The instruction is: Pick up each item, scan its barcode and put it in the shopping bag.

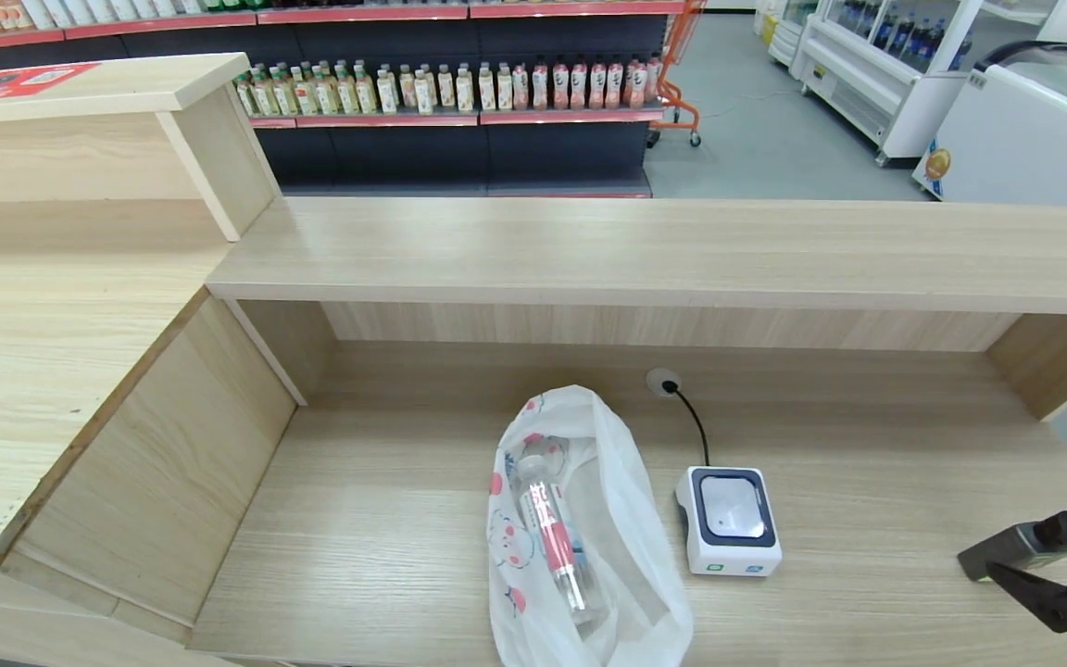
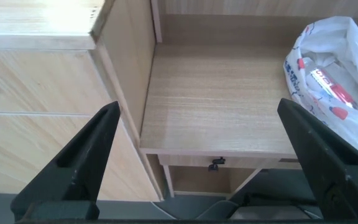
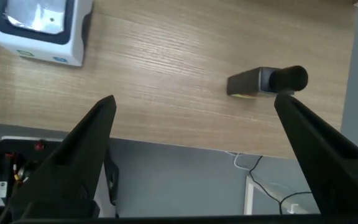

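Observation:
A white shopping bag (image 1: 631,556) with red prints lies open on the lower counter. Inside it lies a clear bottle (image 1: 554,542) with a red label, also seen through the bag (image 2: 347,118) as the bottle (image 2: 321,81) in the left wrist view. Beside the bag stands the white barcode scanner (image 1: 728,519) (image 3: 39,28). A small grey item with a black end (image 1: 1020,547) (image 3: 266,81) lies near the counter's right front corner. My right gripper (image 1: 1038,593) (image 3: 194,102) hovers open over the front edge, close to that item without touching it. My left gripper (image 2: 199,109) hangs open and holds nothing, in front of the counter's left end.
A raised wooden ledge (image 1: 663,250) runs along the back, and a tall side panel (image 1: 154,463) walls in the left. A black cable (image 1: 693,421) runs from the scanner to a hole in the counter. Bare counter lies between panel and bag.

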You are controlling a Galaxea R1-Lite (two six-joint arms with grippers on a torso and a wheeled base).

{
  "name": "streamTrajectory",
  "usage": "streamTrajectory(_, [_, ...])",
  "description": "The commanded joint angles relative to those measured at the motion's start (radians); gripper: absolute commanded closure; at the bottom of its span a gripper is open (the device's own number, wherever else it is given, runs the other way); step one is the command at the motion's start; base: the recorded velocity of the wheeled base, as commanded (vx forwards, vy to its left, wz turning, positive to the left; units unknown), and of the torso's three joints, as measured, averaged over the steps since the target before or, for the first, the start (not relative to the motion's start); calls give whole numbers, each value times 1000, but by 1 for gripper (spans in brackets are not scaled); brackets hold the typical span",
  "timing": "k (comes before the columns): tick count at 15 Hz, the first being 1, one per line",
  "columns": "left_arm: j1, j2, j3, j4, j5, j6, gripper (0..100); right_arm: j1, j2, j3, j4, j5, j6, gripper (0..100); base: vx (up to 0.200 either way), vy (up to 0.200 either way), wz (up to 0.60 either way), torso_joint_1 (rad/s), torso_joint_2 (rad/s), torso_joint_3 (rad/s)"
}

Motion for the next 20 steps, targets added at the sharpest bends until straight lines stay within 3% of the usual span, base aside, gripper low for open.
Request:
streamTrajectory(1, [0, 0, 0, 0, 0, 1, 0, 0, 31, 4, 1, 1, -2, 0, 0, -200, 0, 17, 2, -12])
streamTrajectory(5, [0, 0, 0, 0, 2, 1, 0, 0, 52, -39, 166, -7, -106, 0, 0, -200, 0, 0, 0, 2])
streamTrajectory(10, [0, 0, 0, 0, 2, 0, 0, -53, 111, -46, 166, -47, -258, 0, 0, -200, 0, -2, 0, 4])
streamTrajectory(18, [0, 0, 0, 0, 0, -7, 0, -57, 177, -26, 160, -47, -365, 0, 0, -200, 0, 7, 5, 5])
streamTrajectory(20, [0, 0, 0, 0, 0, -8, 0, -56, 207, -26, 160, -37, -373, 0, 0, 0, 0, 0, 0, 0])
